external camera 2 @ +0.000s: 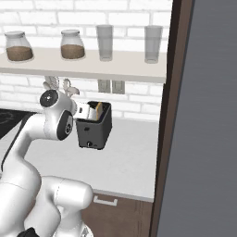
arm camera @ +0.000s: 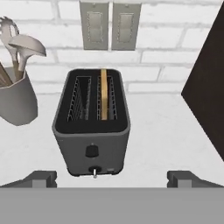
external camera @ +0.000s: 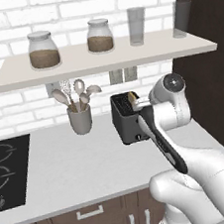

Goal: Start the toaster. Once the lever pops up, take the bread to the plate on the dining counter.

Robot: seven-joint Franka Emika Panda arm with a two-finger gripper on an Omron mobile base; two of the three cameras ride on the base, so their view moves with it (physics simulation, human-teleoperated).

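Dark grey toaster (arm camera: 92, 127) is faced by the released claw (arm camera: 111, 178); bread (arm camera: 103, 94) is seen slotted inside, nothing judged started yet, lever press and plate delivery left.

Toaster (arm camera: 92, 131) shell reads as matt dark grey metal or plastic, can't tell which, with fine wire grilles in the slots and a dry tan bread (arm camera: 103, 94) slice standing in the right one; the utensil cup (arm camera: 16, 103) beside it is smooth matt grey like ceramic, holding dull metal-look spoons and wood-coloured handles. Counter (external camera: 82, 173) top is a pale, faintly speckled stone-like matt surface, cooktop (external camera: 6, 170) is glossy black glass, drawer fronts below are brown wood grain. Wall is rough white brick, shelf (external camera: 102, 60) is flat matt off-white, jars (external camera: 43, 50) and tumblers (external camera: 137, 26) are clear glass.
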